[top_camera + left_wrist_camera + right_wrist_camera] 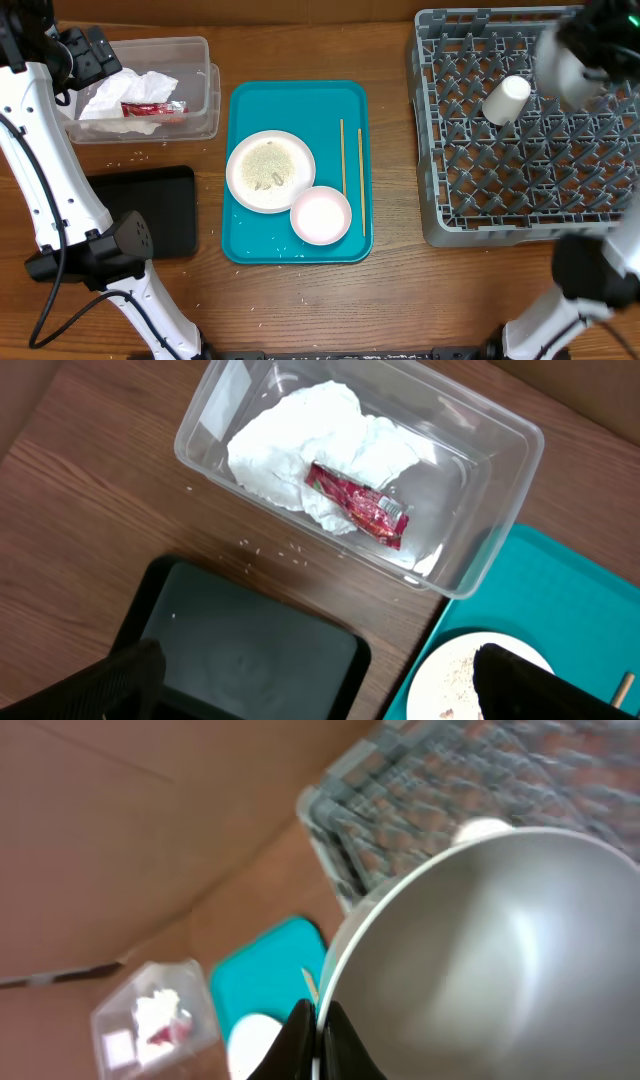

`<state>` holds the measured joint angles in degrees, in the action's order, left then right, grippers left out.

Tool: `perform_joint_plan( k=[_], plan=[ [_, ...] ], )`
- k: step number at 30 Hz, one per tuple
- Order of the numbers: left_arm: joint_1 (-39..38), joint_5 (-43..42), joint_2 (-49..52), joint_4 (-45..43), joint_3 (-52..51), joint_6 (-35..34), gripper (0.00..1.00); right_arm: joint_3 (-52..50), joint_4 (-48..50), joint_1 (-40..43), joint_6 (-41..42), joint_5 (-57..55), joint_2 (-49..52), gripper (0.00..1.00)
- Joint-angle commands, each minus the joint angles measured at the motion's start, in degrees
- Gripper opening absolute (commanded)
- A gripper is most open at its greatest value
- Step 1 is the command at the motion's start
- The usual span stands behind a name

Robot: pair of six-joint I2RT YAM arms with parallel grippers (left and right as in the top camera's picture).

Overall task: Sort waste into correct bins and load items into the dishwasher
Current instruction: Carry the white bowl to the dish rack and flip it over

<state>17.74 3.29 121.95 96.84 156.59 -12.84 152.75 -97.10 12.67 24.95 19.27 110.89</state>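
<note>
Right jaws (318,1036): closed narrow on the rim of the white bowl (480,950), one finger on each side of the wall. The bowl fills my right wrist view, hollow side toward the camera. I cannot read its tilt exactly, since the view is blurred.

Overhead, the bowl shows as a pale smear at the 1 o'clock corner of the dish rack (428,200), above the pegs and not seated among them. The small white cup (507,99) stands upside down, tilted, in the rack, near the bowl at its 8 o'clock.

Judgement: loading step, bowl in hand. The slot I need is straight below and toward 7 o'clock. The descent must keep clear of the cup. The right arm is plainly the nearer one for the rack.

Left jaws (320,665): spread wide, holding nothing, hovering over the left end of the clear tub (500,510). In the tub, the red wrapper (358,505) rests on the napkin (290,460). A few rice grains (270,545) lie on the desk between tub and black tray.

On the teal tray (250,100) at 3 o'clock of the left jaws:
- the plate (270,170), with scraps on it
- the small dish (321,214), touching the plate's 4 o'clock edge
- two chopsticks (343,155), long axis 12 to 6

The left arm is nearer to these.
</note>
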Motion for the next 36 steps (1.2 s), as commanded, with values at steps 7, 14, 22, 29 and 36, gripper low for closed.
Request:
perform_joint_plan(
  k=[7,14,22,29,36],
  plan=[
    [0.2,0.3,-0.5,0.0,-0.1,1.3,1.00,-29.0,3.7,2.6,-20.3,20.0,-4.7,0.04],
    [0.2,0.3,-0.5,0.0,-0.1,1.3,1.00,-46.6,16.6,7.0,-23.7,42.9,-4.7,0.04],
    [0.2,0.3,-0.5,0.0,-0.1,1.3,1.00,-62.8,35.8,11.5,-21.0,66.6,-4.4,0.04],
    [0.2,0.3,-0.5,0.0,-0.1,1.3,1.00,-73.9,47.6,12.3,-5.9,58.5,-4.4,0.04],
    [0.2,0.3,-0.5,0.0,-0.1,1.3,1.00,-74.4,46.5,15.6,-5.2,53.2,-4.4,0.04]
  ],
)
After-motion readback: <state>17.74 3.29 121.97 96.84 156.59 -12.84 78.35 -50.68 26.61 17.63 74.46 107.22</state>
